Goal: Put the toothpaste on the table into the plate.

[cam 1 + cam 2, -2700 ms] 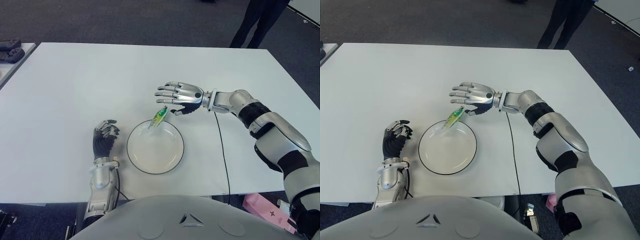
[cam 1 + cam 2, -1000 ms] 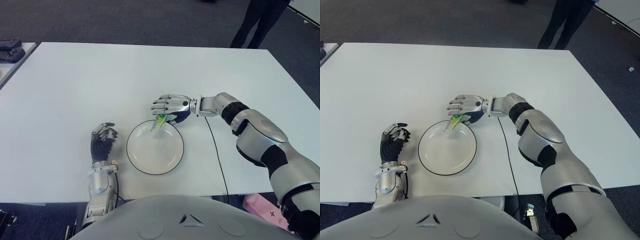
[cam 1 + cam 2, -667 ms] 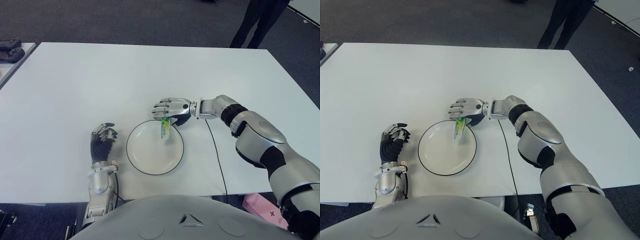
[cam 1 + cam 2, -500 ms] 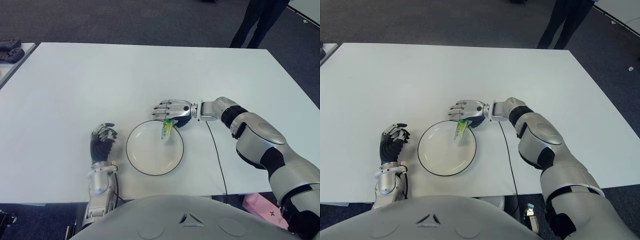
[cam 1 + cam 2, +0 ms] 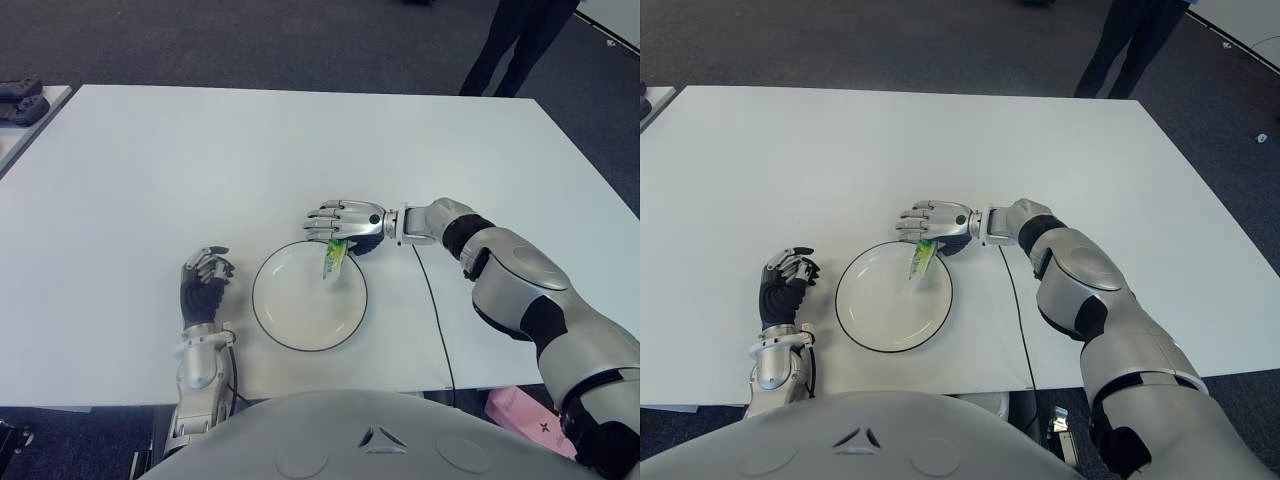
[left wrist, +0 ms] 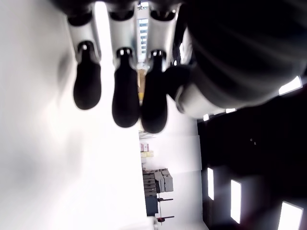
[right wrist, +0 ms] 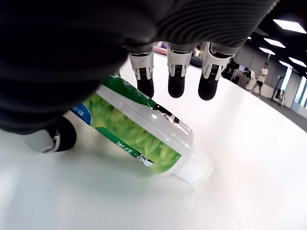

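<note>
Lying across the plate's far rim, the toothpaste [image 5: 334, 260] sits under the right robot hand [image 5: 345, 220], fingers [image 7: 174, 76] spread above it, while the left robot hand [image 5: 204, 282] shows curled beside the plate's left on the counter [image 5: 150, 180].

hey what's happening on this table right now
A humanoid robot's right hand hovers at the far rim of a white plate, fingers loose over a green toothpaste tube. The tube lies across the plate's far rim, cap away from the middle, with no visible grip on it. The left hand shows beside the plate's left, fingers curled, holding nothing.
</note>
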Controlling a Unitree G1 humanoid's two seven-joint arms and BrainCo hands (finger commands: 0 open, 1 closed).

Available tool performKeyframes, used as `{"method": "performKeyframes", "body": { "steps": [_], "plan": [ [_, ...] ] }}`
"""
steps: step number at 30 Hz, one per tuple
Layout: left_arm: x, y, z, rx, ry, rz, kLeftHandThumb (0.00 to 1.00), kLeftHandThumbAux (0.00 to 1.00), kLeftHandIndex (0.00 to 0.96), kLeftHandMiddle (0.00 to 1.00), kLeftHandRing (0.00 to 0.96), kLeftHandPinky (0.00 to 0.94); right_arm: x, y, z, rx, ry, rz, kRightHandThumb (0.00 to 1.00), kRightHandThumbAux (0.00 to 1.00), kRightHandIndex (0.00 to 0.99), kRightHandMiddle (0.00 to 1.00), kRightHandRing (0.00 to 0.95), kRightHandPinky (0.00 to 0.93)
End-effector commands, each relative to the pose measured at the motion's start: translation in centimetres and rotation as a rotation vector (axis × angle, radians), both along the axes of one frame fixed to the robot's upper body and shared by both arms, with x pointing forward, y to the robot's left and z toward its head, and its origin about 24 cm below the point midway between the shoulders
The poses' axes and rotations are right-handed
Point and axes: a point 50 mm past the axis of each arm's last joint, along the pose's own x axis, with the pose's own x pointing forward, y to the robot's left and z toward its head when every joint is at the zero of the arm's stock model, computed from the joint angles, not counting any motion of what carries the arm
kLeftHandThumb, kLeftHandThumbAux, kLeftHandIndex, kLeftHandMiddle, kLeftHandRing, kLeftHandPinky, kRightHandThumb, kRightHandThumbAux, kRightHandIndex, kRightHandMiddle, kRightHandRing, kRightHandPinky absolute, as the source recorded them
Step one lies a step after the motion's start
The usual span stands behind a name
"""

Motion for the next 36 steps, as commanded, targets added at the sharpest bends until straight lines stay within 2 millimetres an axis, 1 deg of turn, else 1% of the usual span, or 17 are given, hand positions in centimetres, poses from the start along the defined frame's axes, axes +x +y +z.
{"method": "performKeyframes", "body": {
  "steps": [1,4,7,10,18,22,29,36],
  "plan": [
    [-0.4,0.2,-0.6,-0.013,0.038,0.01,0.704,0.719,0.435,0.654,0.644,0.634,-0.7,0.0,-0.4,0.093,-0.021,0.042,0.666,0.579,0.416,0.655,0.656,0.68],
    [-0.4,0.2,-0.6,-0.012,0.045,0.007,0.704,0.719,0.435,0.656,0.645,0.635,-0.9,0.1,-0.2,0.178,-0.028,0.034,0.705,0.664,0.433,0.751,0.761,0.802],
    [-0.4,0.2,-0.6,-0.007,0.045,0.009,0.704,0.719,0.436,0.658,0.646,0.64,-1.0,0.1,-0.2,0.248,-0.04,0.017,0.717,0.694,0.439,0.812,0.823,0.865],
    [-0.3,0.2,-0.6,-0.005,0.042,0.011,0.706,0.719,0.436,0.657,0.645,0.641,-1.0,0.1,-0.2,0.289,-0.043,0.004,0.719,0.706,0.44,0.849,0.856,0.893],
    [-0.2,0.3,-0.6,-0.001,0.039,0.012,0.707,0.719,0.436,0.654,0.643,0.64,-0.9,0.1,0.0,0.343,-0.044,-0.026,0.713,0.716,0.44,0.91,0.905,0.921],
    [-0.2,0.2,-0.6,-0.002,0.036,0.007,0.707,0.719,0.436,0.654,0.642,0.64,-0.5,0.2,0.9,0.377,-0.046,-0.029,0.71,0.718,0.439,0.926,0.916,0.923],
    [0.1,0.2,-0.6,-0.002,0.046,-0.002,0.706,0.719,0.435,0.651,0.64,0.631,-0.5,0.0,1.2,0.459,-0.03,-0.058,0.709,0.721,0.438,0.926,0.912,0.907],
    [0.3,0.1,-0.6,0.0,0.051,-0.007,0.704,0.719,0.435,0.651,0.64,0.633,0.0,-0.1,2.9,0.57,-0.031,-0.051,0.709,0.722,0.438,0.918,0.906,0.902]
  ]
}}
